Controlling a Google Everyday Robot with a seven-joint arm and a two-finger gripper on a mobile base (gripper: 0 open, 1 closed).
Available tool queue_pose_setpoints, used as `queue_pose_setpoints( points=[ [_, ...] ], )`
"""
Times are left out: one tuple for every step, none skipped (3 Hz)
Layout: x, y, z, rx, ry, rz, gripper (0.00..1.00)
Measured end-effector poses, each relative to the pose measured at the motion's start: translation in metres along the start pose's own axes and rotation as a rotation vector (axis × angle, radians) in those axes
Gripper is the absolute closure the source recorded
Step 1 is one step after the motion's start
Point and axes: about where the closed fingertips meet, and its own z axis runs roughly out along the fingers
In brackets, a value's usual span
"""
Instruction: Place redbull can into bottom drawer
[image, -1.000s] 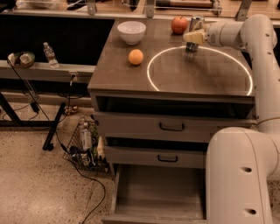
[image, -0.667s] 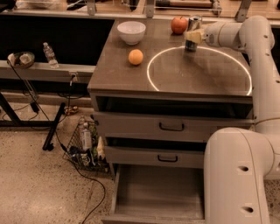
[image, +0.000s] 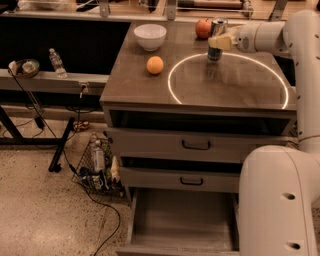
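Note:
The redbull can stands upright at the back of the cabinet top, on the far edge of a glowing white ring. My gripper comes in from the right on the white arm and is closed around the can's middle. The can's base is at or just above the surface. The bottom drawer is pulled open at the foot of the cabinet, and its flat floor is bare.
A white bowl, an orange and a red fruit sit on the cabinet top. The two upper drawers are partly open. My white arm stands right of the bottom drawer. A wire basket and cables lie on the floor at left.
The gripper and can have stayed in nearly the same spot at the back of the cabinet top. Nothing else has moved.

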Motion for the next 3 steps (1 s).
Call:
queue_pose_setpoints(
  points=[
    [-0.006,0.038,-0.040,-0.140,0.025,-0.009,1.00],
    [0.003,0.076,-0.091,-0.255,0.083,0.016,1.00],
    [0.008,0.104,-0.155,-0.293,0.115,0.058,1.00]
  ],
)
